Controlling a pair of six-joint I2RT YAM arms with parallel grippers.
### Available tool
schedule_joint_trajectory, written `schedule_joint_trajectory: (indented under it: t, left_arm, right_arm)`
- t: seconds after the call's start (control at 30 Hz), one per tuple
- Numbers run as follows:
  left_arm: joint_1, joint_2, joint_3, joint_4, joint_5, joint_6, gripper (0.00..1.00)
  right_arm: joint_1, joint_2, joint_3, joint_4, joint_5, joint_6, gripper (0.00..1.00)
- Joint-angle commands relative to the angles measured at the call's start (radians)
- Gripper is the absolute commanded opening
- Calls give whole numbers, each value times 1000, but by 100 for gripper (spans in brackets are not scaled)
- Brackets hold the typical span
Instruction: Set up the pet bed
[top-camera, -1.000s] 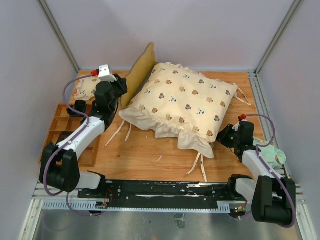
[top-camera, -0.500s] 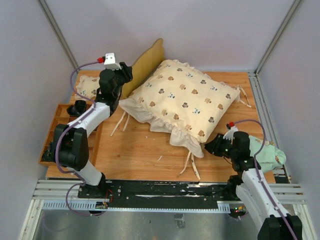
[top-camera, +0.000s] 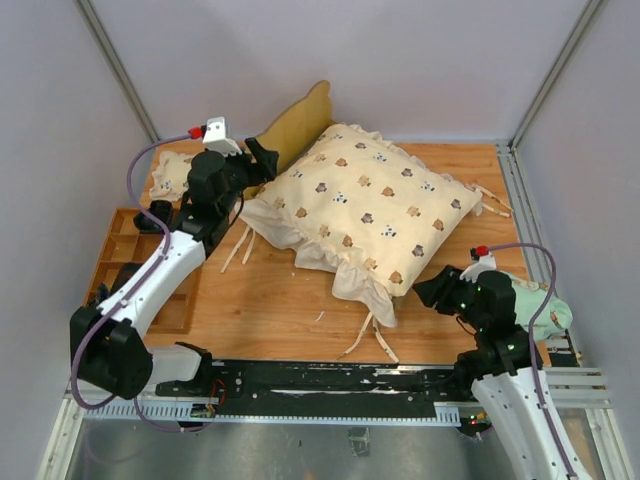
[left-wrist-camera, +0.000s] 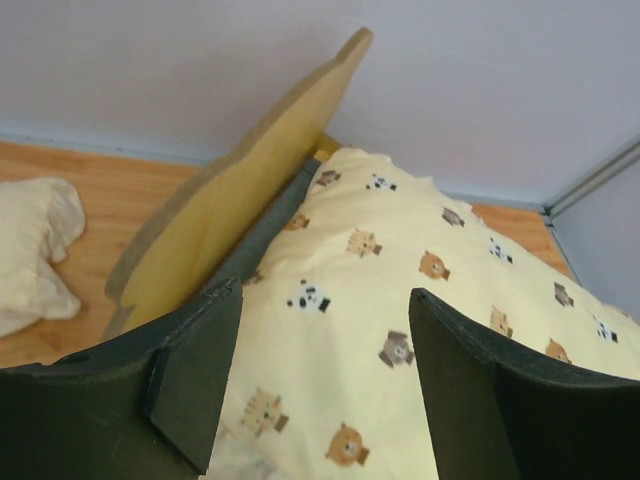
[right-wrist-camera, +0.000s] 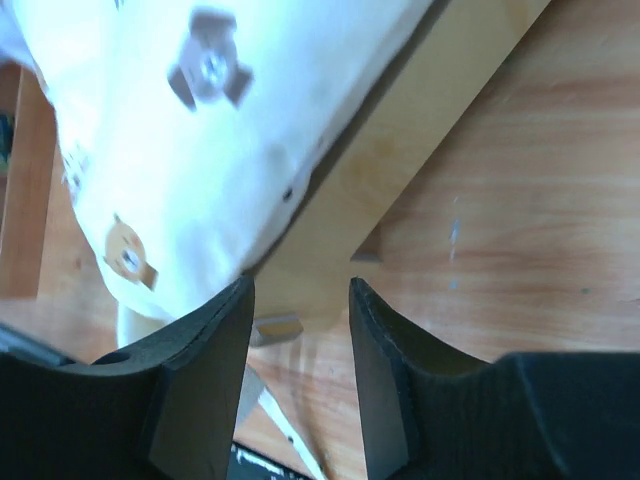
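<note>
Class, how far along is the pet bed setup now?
Done: bear-print quilt lies on the pet bed. In hand: left end effector open by the headboard, right end effector open at the frame's near corner. Left: small pillow lies off the bed.

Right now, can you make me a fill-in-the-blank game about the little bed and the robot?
1. The quilt lies ____ the pet bed.
2. The left tool is ____, holding nothing.
3. The wooden tray sits on the ____ arm's side of the table.

Missing words: on; open; left.
</note>
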Motion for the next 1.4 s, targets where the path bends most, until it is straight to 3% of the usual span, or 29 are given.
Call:
schedule_joint_trajectory:
  t: [0.0,0.13,0.23,0.37,0.5,0.6,0.73,0.87,1.1,1.37]
  left_arm:
    - [-50,-94,-57,-213,-42,-40,71]
    - [-69,-190,-178,-210,-14,-71,69]
    - [-69,-215,-255,-140,-46,-36,69]
    - [-50,-154,-233,-111,-201,-13,67]
    - [46,-58,-166,-114,-98,-121,61]
    - [61,-29,-165,-43,-118,-146,59]
    - [67,-31,-195,77,-172,-166,57]
    - [105,-8,-195,162,-130,-219,52]
    - [112,128,-113,240,-42,-185,51]
    - [113,274,-31,301,47,-185,52]
  right_arm:
    - [12,9,116,26,283,26,47]
    - [8,197,275,117,458,-94,52]
    - [-3,391,433,160,505,-222,53]
    - [-114,650,639,172,395,-346,51]
    - [-277,887,805,169,286,-390,48]
    - [-365,1046,899,175,254,-385,48]
    - [-396,1268,1091,117,234,-409,47]
    - [-400,1488,1258,3,279,-462,44]
    - [-419,1626,1341,-43,109,-508,42]
    - [-416,1512,1174,-88,83,-503,40]
